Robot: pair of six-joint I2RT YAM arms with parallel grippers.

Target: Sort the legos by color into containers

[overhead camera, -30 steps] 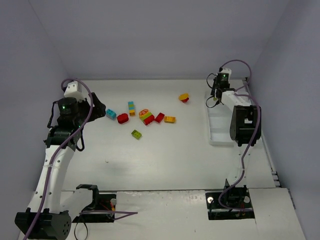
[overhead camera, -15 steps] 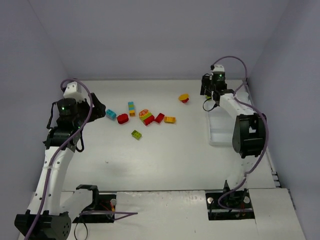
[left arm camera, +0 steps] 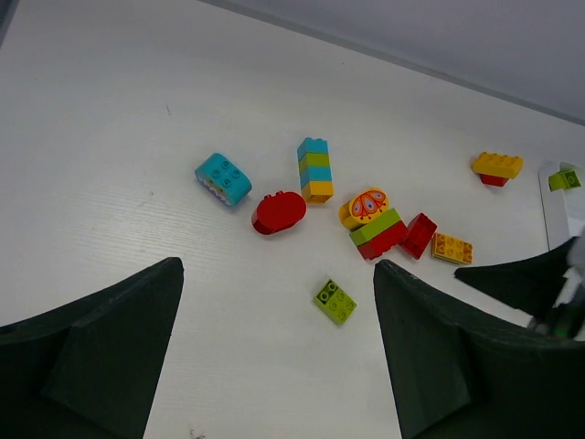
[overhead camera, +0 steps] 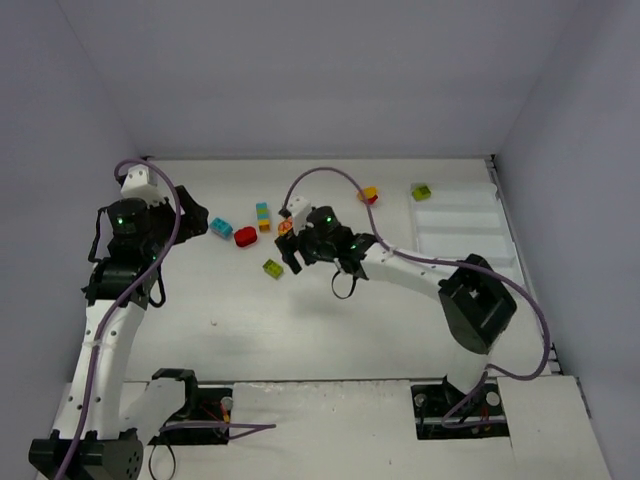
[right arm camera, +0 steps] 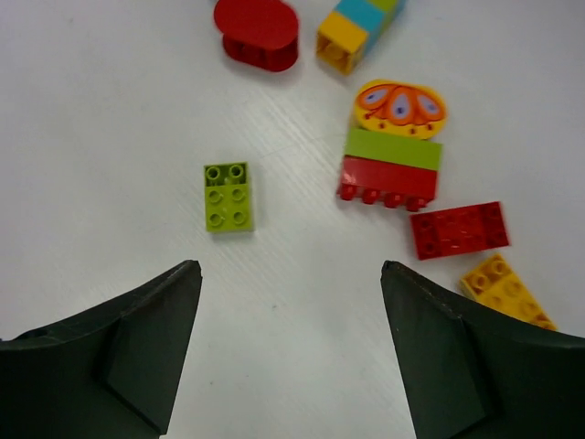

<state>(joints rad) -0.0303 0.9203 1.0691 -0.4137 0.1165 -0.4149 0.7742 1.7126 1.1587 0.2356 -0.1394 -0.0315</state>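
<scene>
My R pincer (right arm camera: pixel 288 270) hangs wide open, nothing in it, low over the tabletop (right arm camera: pixel 110 110), w/ a loose lime lego (right arm camera: pixel 228 196) just ahead to one side & the orange-lime-red stack (right arm camera: pixel 395 146), red brick (right arm camera: pixel 457 229), yellow-orange brick (right arm camera: pixel 507 291) to the other. My L pincer (left arm camera: pixel 276 265) is spread wide too, empty, short of the pile. A lime piece (overhead camera: pixel 421 191) sits in the far-left corner of the white tray (overhead camera: pixel 470 240); which compartment, can't tell
</scene>
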